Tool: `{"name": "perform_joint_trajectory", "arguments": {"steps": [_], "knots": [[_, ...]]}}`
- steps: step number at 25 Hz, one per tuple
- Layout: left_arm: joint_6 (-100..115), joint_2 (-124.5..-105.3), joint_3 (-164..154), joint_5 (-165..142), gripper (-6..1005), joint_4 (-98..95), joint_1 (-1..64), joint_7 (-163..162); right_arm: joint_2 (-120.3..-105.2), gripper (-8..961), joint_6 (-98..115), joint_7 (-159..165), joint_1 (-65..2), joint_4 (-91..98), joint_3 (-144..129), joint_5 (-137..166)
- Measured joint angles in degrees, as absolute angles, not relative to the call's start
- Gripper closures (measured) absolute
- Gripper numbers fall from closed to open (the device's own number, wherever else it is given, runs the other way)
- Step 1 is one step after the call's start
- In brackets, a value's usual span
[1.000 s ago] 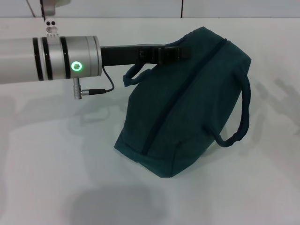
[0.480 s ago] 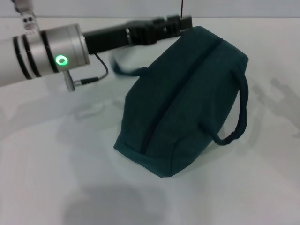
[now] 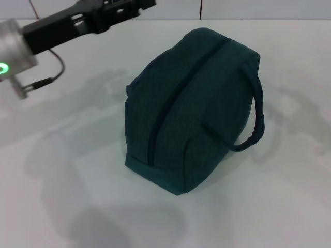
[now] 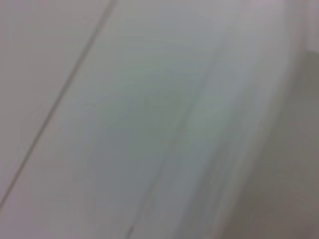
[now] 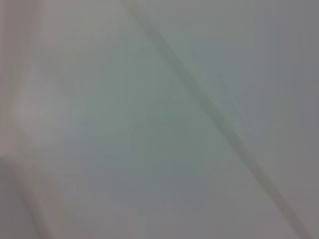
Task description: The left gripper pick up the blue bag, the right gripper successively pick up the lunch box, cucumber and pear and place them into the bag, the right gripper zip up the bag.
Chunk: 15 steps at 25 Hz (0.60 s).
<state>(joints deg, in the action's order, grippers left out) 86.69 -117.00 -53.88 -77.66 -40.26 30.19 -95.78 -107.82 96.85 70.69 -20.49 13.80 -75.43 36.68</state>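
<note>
Dark teal fabric lunch bag [image 3: 191, 108] sat zipped shut mid-table, one loop handle [image 3: 253, 124] hanging off its right side. Looked soft, likely saggy and bulky once loaded; handle judged the best grab point. Black two-finger left gripper [image 3: 111, 9] was up at far left, clear of bag; finger state unreadable. White tabletop [image 3: 62, 196], pale wall behind.

Left gripper [image 3: 135, 4] is cut off by the head view's top edge, so its jaws can't be read. Left arm [image 3: 13, 49] runs out the left edge. Bag [image 3: 186, 108] is zipped, so its contents are hidden; its far handle is behind its body. Both wrist views are blurred pale surface only. Right gripper is out of every view.
</note>
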Motion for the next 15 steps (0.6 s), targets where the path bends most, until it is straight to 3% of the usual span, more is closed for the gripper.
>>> {"name": "perform_joint_trajectory", "arguments": {"steps": [5,8,11,14,15], "knots": [[96.92,-113.88,-52.62,-77.54,160,-40.43,28.51,-92.99,-106.46,90,101.83,65.91,-20.77,20.14,-75.39,45.18],[101.89,-113.02,-52.56,-79.20,114,-41.06,27.38,-89.24,-106.16,86,104.21,64.68,-20.84,25.58,-75.37,53.39],[106.58,-113.60,-53.06,-82.86,115,-44.95,24.92,-85.31,-106.72,87,106.23,63.69,-20.87,29.82,-75.35,61.09],[108.56,-115.11,-53.29,-88.00,115,-48.73,22.84,-82.50,-108.84,88,106.47,61.77,-20.89,31.77,-75.32,68.49],[109.02,-115.49,-53.31,-90.06,115,-49.19,22.50,-82.04,-108.84,88,106.47,61.77,-20.89,31.77,-75.32,68.49]]}}
